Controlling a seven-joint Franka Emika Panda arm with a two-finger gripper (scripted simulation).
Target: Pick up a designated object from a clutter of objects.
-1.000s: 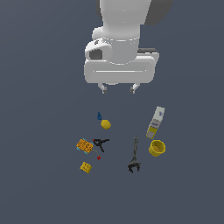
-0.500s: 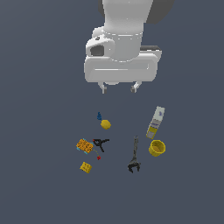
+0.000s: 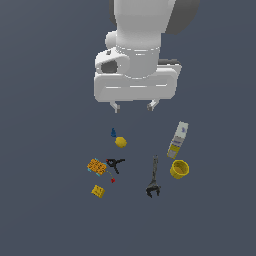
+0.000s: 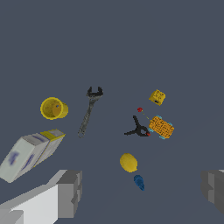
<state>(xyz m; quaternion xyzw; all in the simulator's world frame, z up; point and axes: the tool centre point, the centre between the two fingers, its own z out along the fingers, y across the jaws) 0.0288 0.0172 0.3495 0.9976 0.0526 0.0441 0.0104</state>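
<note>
While the end effector [image 3: 133, 106] hangs high above the clutter with its fingers spread wide and nothing between them, the pick looks to be at its very start: no object is lifted or touched, and the descent, the closing and the raise all remain to be done. Nearest below it lie the yellow ball [image 3: 120, 142] and a small blue piece [image 3: 113, 133] just beside it. Further out are the black clamp [image 3: 114, 163], touching or nearly touching the orange waffle block [image 3: 96, 166], with a tiny red speck [image 3: 113, 180] close by. The yellow block [image 3: 98, 191] lies flat beyond the waffle block, apart from its neighbours and at the edge of the group on the exterior view's left; in the wrist view it sits clear of everything, so a grasp there seems unobstructed. Toward the exterior view's right are the wrench [image 3: 153, 179], the yellow cup [image 3: 179, 169] on its side and the white-yellow box [image 3: 178, 139]. Everything rests on a plain dark grey-blue surface [image 3: 45, 215] with no visible edge, walls or furnishings.
</note>
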